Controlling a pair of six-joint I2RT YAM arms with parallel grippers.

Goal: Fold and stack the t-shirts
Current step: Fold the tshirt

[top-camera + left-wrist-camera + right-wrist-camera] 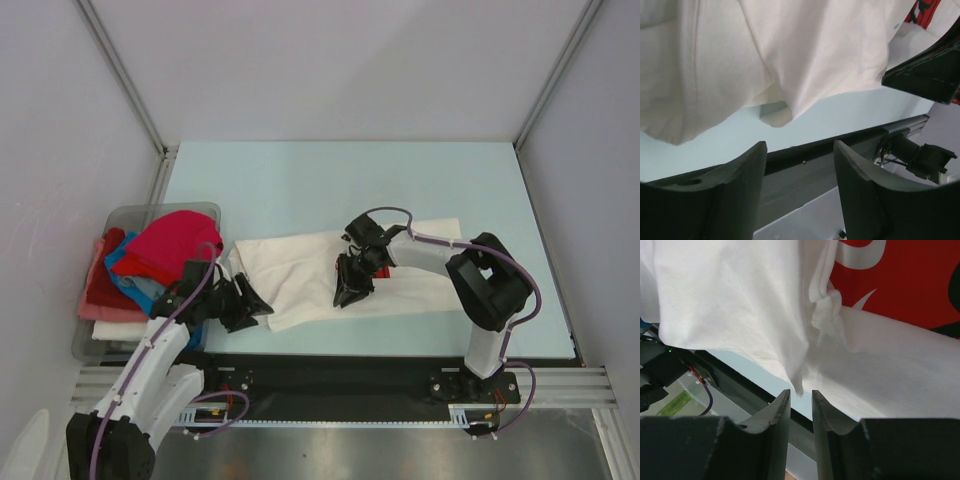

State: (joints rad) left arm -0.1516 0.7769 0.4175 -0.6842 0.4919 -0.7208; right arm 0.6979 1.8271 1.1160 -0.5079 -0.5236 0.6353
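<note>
White cotton t-shirt [300,270] is lying rumpled on the pale surface [300,180] from above, other t-shirts [175,242] heaping in the bin [128,214]. Left wrist: the jaws of the left gripper [800,170] are standing wide, holding nothing. Right wrist: the jaws of the right gripper [801,407] are gaping narrowly, empty, with a limp corner dangling just above. Closing there, they could be catching one loose layer and dragging soft folds askew.

The left arm reaches low and forward from its base; the left pincer [248,304] has its jaws well apart, gripping nothing. The right arm rises, bends and stretches leftward; the right pincer [351,291] points downward, jaws parted only narrowly.
</note>
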